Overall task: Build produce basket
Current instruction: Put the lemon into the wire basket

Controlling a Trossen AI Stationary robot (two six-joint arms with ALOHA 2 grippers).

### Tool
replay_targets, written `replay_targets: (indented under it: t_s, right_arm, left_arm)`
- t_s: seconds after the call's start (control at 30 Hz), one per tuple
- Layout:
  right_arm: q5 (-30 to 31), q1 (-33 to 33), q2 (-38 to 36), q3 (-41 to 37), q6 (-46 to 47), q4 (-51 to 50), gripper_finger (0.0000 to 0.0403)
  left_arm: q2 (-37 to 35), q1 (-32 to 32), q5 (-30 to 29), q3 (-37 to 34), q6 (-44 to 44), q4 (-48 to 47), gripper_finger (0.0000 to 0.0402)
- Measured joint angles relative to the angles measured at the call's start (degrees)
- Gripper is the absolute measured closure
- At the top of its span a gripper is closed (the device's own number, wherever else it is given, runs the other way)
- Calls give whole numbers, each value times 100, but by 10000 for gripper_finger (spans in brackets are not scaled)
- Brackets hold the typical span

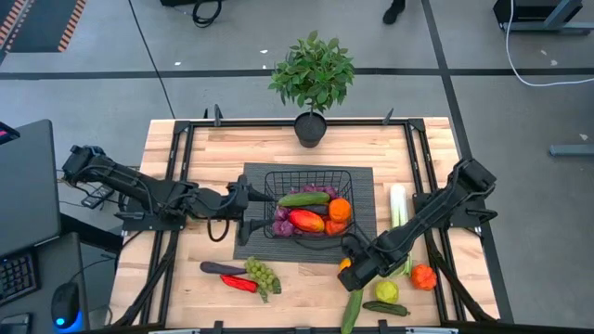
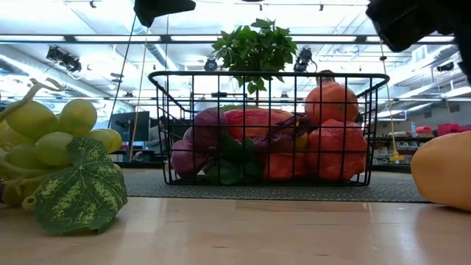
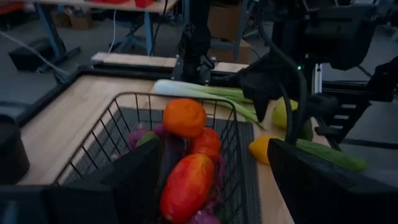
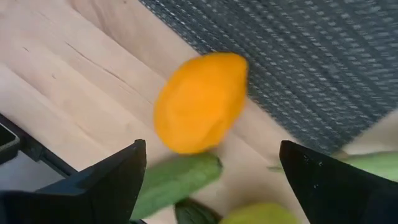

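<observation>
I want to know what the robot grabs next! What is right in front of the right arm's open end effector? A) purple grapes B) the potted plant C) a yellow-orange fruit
C: the right end effector hovers open over the yellow-orange fruit on the table.

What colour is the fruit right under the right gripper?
Yellow-orange; the fruit shows best in the right wrist view, between the open right gripper fingers.

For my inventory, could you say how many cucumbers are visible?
3 cucumbers: one in the basket, two on the table near its front edge by the right tool; more may be hidden.
</observation>
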Motion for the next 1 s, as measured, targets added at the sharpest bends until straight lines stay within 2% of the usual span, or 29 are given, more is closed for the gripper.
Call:
replay_targets:
  t_s: [0.2,0.57,0.7,0.9,1.0]
  right_arm:
    - [104,-28,271,0,127,301,32]
    - [341,-198,689,-2,19,215,41]
    - [317,-196,800,-4,-177,137,70]
    - [259,-196,826,-4,-349,100,137]
    - [98,-190,743,-4,-448,18,147]
  left_arm:
    - [0,4,-5,0,442,217,104]
    - [0,96,-3,-2,545,188,104]
    - [0,96,-2,-2,504,131,104]
    - [0,94,-1,-4,323,-8,104]
    - [0,95,-3,-4,297,-79,104]
